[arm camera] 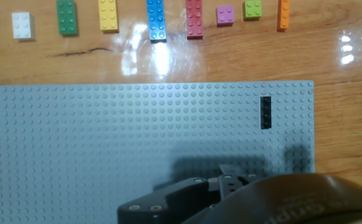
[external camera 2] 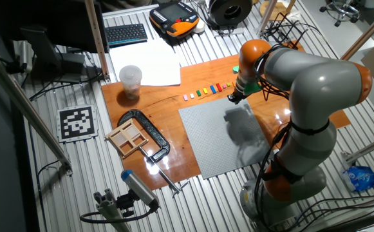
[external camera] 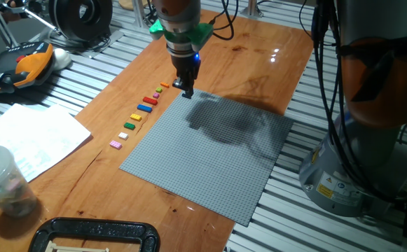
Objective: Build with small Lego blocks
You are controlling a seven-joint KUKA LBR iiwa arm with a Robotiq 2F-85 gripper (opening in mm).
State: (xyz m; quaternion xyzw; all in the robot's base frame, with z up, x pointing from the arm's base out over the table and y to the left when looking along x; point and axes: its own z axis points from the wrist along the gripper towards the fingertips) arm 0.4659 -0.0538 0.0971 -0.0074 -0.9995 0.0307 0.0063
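Lego blocks [arm camera: 156,20]: lying in a row on the wooden table [arm camera: 330,56], just beyond the grey baseplate [arm camera: 106,137]; one dark brick [arm camera: 266,112] sitting on it. Your gripper [external camera: 187,89] is hovering nearby; fingers shut. Risk: descending misaligned, scattering neighbours.

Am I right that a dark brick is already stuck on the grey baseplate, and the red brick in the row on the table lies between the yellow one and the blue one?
Partly. The dark brick is on the grey baseplate, but the hand view shows the blue brick between the yellow brick and the red brick; red lies beyond blue.
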